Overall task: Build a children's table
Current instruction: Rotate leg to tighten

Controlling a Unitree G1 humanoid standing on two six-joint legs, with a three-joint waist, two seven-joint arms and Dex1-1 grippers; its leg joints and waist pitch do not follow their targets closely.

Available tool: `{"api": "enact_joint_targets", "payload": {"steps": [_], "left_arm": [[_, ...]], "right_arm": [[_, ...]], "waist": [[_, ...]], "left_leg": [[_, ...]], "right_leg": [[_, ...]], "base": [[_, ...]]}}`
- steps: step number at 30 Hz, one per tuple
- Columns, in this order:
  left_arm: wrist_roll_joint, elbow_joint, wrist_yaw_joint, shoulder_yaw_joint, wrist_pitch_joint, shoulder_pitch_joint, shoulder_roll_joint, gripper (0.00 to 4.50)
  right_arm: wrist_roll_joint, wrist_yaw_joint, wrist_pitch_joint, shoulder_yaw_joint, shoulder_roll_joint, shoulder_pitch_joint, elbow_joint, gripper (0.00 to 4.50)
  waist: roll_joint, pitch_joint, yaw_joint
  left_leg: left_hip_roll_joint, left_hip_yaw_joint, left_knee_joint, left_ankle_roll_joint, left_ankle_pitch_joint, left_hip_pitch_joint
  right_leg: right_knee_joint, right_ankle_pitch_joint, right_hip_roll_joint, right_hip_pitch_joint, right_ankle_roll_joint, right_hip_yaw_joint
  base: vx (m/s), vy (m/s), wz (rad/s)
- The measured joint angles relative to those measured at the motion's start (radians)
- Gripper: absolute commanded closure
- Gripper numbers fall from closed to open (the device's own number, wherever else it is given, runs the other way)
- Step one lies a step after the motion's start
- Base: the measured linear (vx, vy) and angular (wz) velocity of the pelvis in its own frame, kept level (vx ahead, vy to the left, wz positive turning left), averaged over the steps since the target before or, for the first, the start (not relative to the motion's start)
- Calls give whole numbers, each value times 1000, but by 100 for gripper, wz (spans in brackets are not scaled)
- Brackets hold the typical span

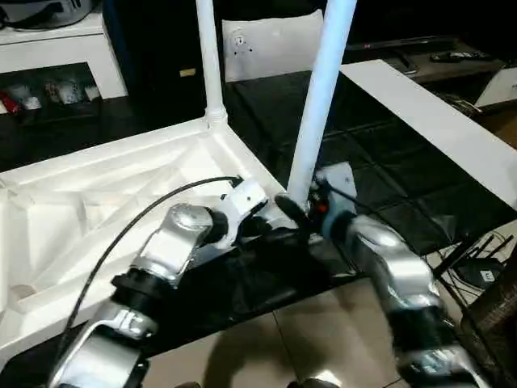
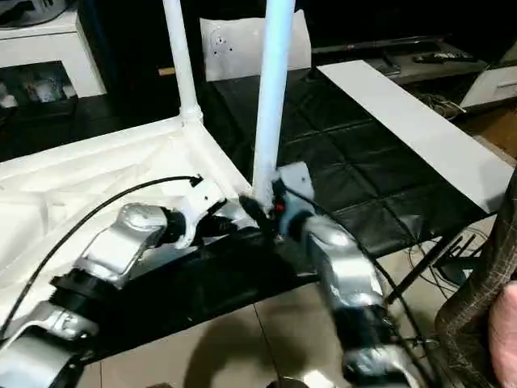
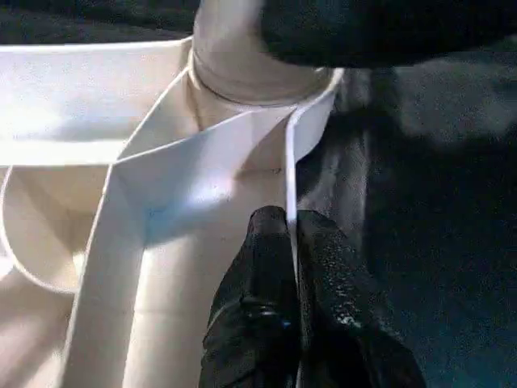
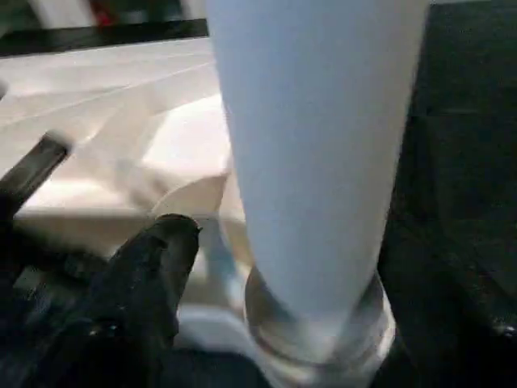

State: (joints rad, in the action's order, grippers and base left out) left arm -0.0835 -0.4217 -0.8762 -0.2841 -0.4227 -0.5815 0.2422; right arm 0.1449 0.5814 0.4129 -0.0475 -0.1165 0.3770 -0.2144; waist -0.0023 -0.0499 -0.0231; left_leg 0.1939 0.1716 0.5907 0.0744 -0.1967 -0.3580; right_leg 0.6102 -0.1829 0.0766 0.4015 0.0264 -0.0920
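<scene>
You're working in what looks like a home living room. Look past the arms: a low white cabinet (image 1: 56,48) with open shelves of small items stands at the far left, a dark low media unit (image 1: 428,61) carries remote controls at the far right, black sheeting covers the table top above the pale tiled floor (image 1: 307,339), and cables (image 1: 477,259) trail beside a person's leg.
</scene>
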Motion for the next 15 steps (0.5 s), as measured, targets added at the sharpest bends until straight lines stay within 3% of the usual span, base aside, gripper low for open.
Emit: {"api": "enact_joint_targets", "payload": {"steps": [3,9,15], "left_arm": [[4,7,-39,0,16,10,23,450],[49,5,-209,-27,127,28,123,450],[65,4,-403,-69,242,30,211,450]], "right_arm": [[19,76,-3,-11,-42,-22,21,25],[76,325,-30,-40,-196,-65,70,5],[104,524,-74,-81,-300,-63,95,5]], "waist": [[0,0,-6],[-2,-1,-17],[-4,-2,-49]], "left_leg": [[0,0,0,0,0,0],[0,0,2,0,0,0],[0,-1,3,0,0,0]], "right_leg": [[1,0,0,0,0,0],[0,0,0,0,0,0],[0,1,1,1,1,-2]], "base": [[0,0,0],[0,0,0],[0,0,0]]}}
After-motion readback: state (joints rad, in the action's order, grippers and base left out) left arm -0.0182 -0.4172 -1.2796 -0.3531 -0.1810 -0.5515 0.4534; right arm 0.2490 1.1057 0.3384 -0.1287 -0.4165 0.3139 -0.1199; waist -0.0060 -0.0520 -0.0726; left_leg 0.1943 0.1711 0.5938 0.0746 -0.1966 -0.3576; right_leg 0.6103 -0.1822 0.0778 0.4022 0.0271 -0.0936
